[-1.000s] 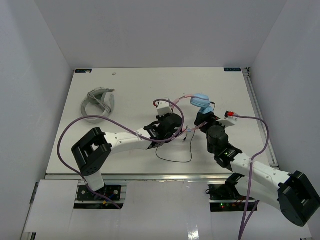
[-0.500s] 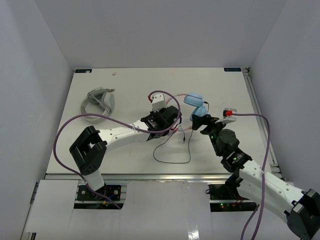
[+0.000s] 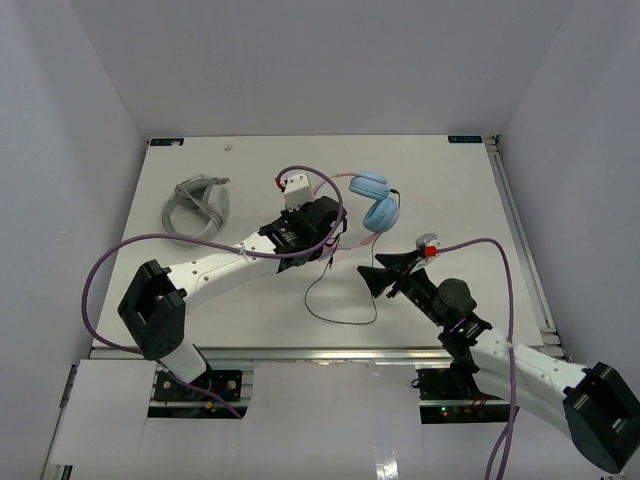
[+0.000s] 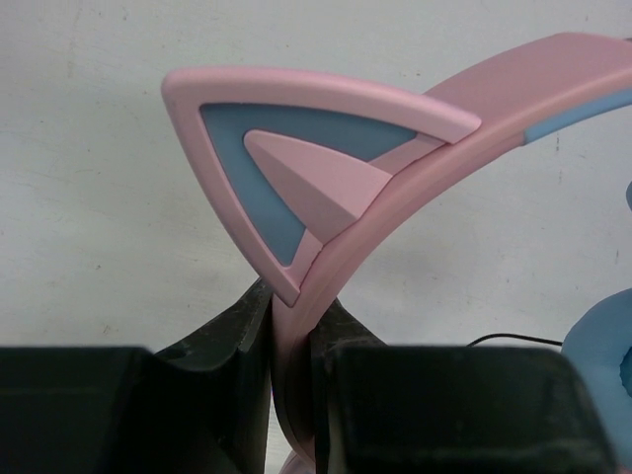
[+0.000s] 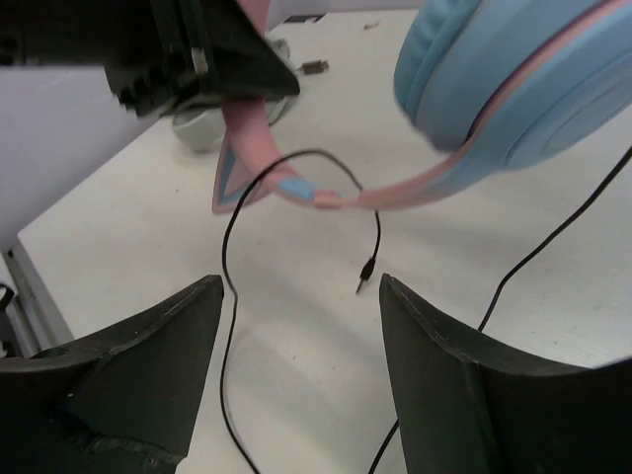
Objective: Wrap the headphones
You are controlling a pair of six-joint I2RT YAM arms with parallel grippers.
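Note:
The headphones (image 3: 375, 205) have round light-blue earcups, a thin pink headband and a pointed cat ear (image 4: 316, 168). They hang above the table. My left gripper (image 3: 333, 240) is shut on the headband (image 4: 294, 326) just below the cat ear. The thin black cable (image 3: 340, 320) droops from them in a loop onto the table, and its plug (image 5: 366, 274) dangles just over the surface. My right gripper (image 3: 385, 268) is open and holds nothing; it sits well above the table, in front of the earcups (image 5: 513, 69) and apart from them. The plug lies beyond its fingertips (image 5: 212, 291).
A grey-white looped band (image 3: 198, 205) lies at the left back of the white table (image 3: 250, 310). The arms' purple cables arc over the table; one (image 3: 500, 260) runs near the right edge rail.
My left gripper has carried the headphones left and toward the back. My right gripper has drawn away from the earcups toward the near edge. The cable loop has shifted slightly left.

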